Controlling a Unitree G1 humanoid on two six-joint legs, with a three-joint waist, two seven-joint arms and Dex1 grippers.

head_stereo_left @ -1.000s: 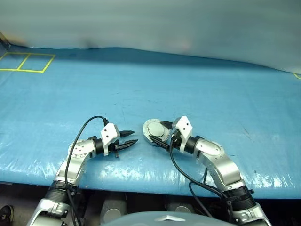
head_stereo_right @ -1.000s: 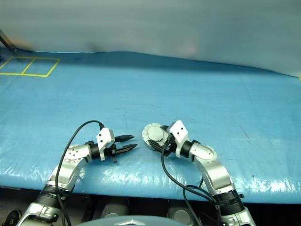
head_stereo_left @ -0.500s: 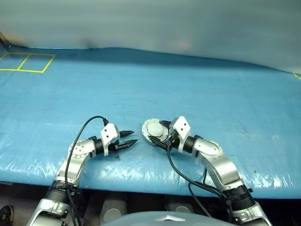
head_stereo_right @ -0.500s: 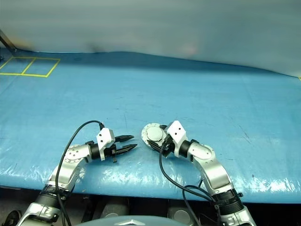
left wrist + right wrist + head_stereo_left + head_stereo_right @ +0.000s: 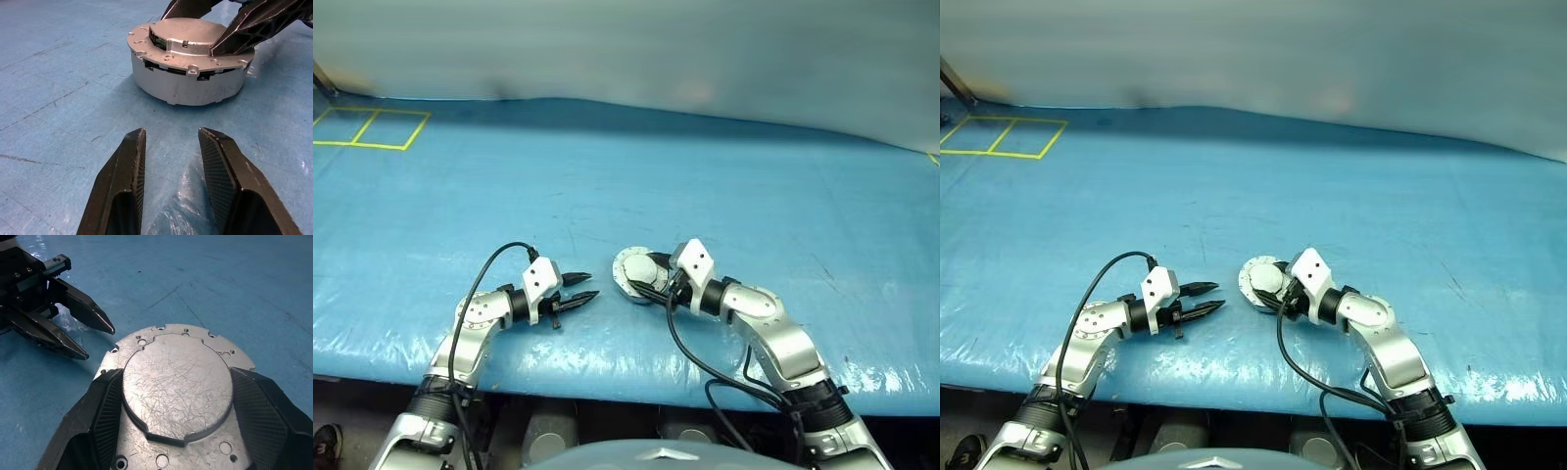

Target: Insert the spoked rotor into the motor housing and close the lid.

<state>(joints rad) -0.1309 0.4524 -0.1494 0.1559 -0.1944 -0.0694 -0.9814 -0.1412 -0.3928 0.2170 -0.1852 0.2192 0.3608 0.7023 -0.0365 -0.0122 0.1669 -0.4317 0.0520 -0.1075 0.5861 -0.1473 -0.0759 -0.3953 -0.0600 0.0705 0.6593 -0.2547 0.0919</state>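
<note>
Lid [image 5: 177, 384] lies shut on motor housing [image 5: 186, 85], right jaws astride.

The closed lid [image 5: 178, 387] hides the motor housing [image 5: 188, 83] interior, so its contents cannot be told.

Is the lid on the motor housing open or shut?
Shut: the lid lies flat on the motor housing, grey face up.

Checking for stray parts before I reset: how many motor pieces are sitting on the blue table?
1: a closed grey motor housing near the table's front edge, between the right gripper's fingers, with the left gripper beside it. Any rotor inside would be hidden.
</note>
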